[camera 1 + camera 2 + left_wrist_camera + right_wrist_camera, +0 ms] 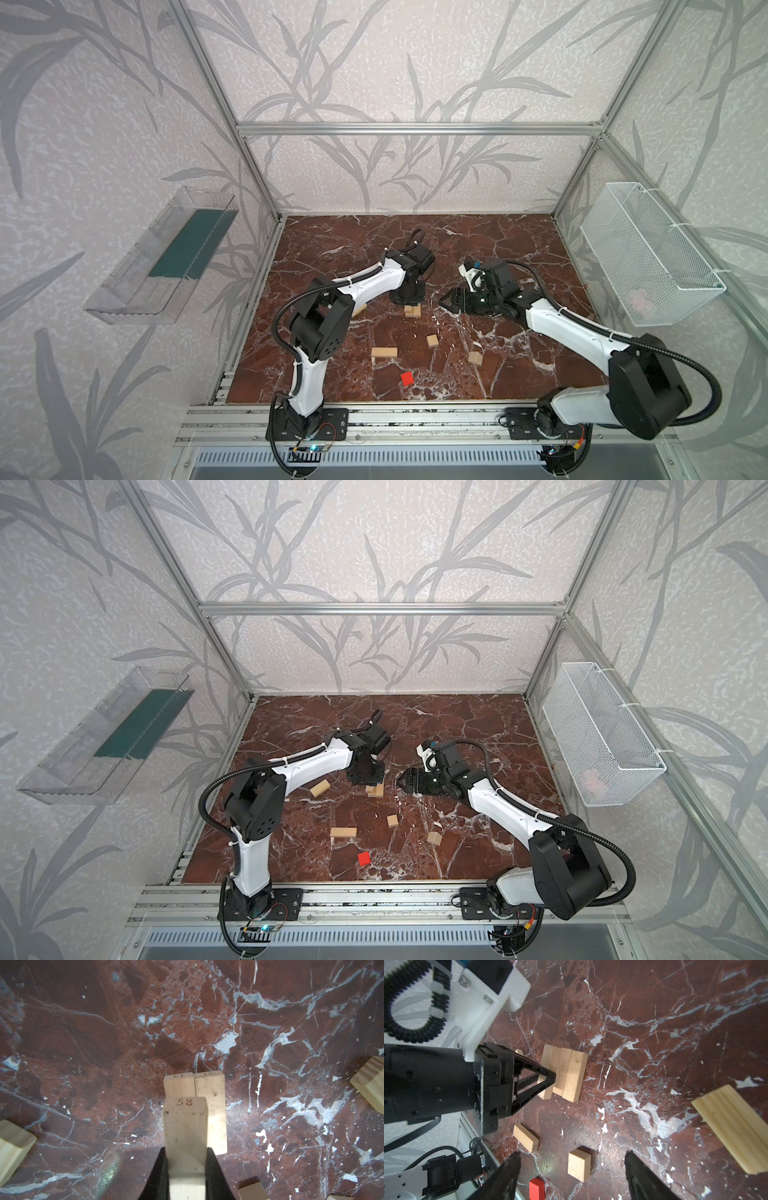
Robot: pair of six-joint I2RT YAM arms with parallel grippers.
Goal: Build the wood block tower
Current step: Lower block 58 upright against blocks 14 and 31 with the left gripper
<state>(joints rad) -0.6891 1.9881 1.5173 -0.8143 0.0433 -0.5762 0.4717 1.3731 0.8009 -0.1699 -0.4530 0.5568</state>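
My left gripper (187, 1153) is shut on a pale wood block (185, 1126) marked 58. It hangs lengthwise just over two more bars (209, 1088) lying side by side on the marble, the tower's base (412, 311) (375, 789). Whether the held bar touches them I cannot tell. In both top views the left gripper (409, 297) (365, 777) stands over that base. My right gripper (446, 300) (403, 782) hovers open just right of it, nothing between its fingers (630, 1159). Loose on the table are a bar (384, 352), two cubes (432, 340) (475, 358) and a red cube (407, 378).
Another bar (319, 788) lies left of the base, beside the left arm. A clear tray (162, 257) hangs on the left wall and a white wire basket (648, 253) on the right wall. Metal rails run along the table's front edge (374, 415).
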